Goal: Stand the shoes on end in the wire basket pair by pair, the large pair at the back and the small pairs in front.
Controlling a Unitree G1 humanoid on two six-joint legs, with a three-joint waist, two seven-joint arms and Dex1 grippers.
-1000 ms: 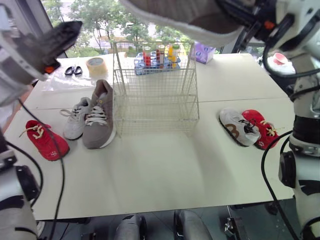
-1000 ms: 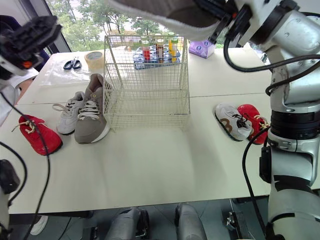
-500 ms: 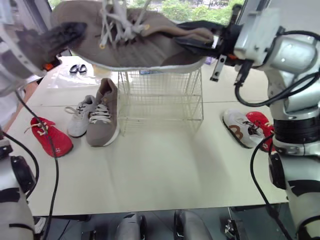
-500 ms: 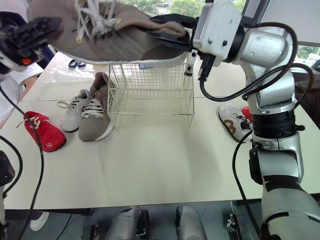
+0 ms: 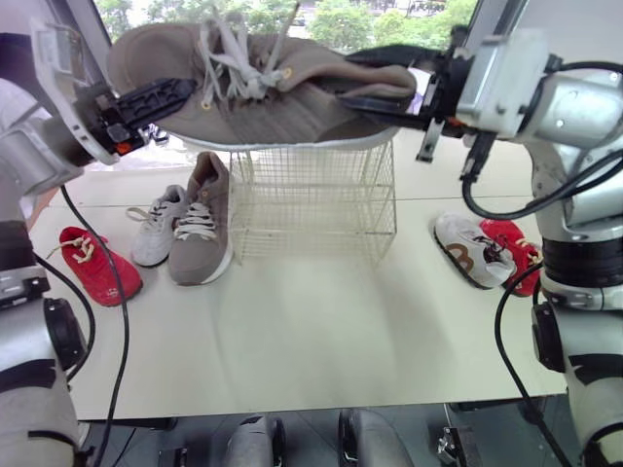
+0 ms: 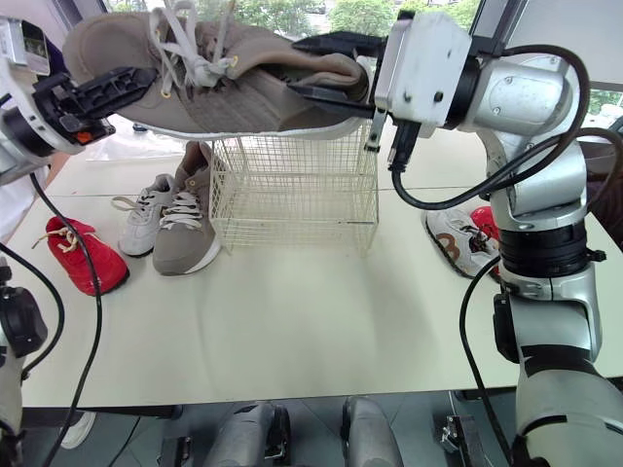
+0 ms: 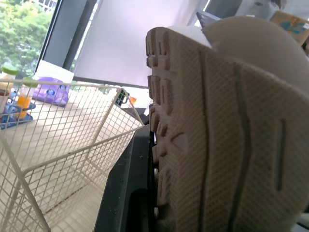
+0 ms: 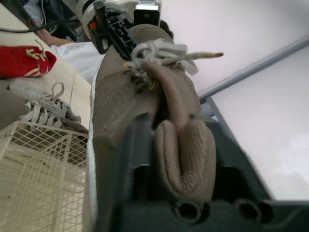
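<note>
Item in hand: large grey shoe [image 5: 282, 97] – held level in the air, sole down, laces up.

Right fingers [image 6: 311, 68]: pinching the heel, one finger on each outer side of the collar.

Left fingers [image 5: 156, 97]: at the toe end, one finger lying along the sole. I cannot tell whether they are closed on the toe.

Wire basket [image 5: 311, 209]: directly beneath the shoe, between my two sets of fingers, with nothing in it.

On the bench [image 5: 311, 331], below my left fingers:
- matching large shoe [image 5: 200, 229], flat beside the basket
- small white shoe [image 5: 156, 226], touching that shoe
- red shoe [image 5: 94, 265], further out

Below my right fingers, lying against each other:
- white-and-brown shoe [image 5: 467, 250]
- second red shoe [image 5: 511, 253]

Progress, by my reckoning: barely begun. No shoe is placed. The first of the large pair is aloft and needs turning on end and lowering to the back of the basket. Then comes its mate – and after that the small pairs in front, with each pair's halves lying on opposite sides of the basket.
</note>
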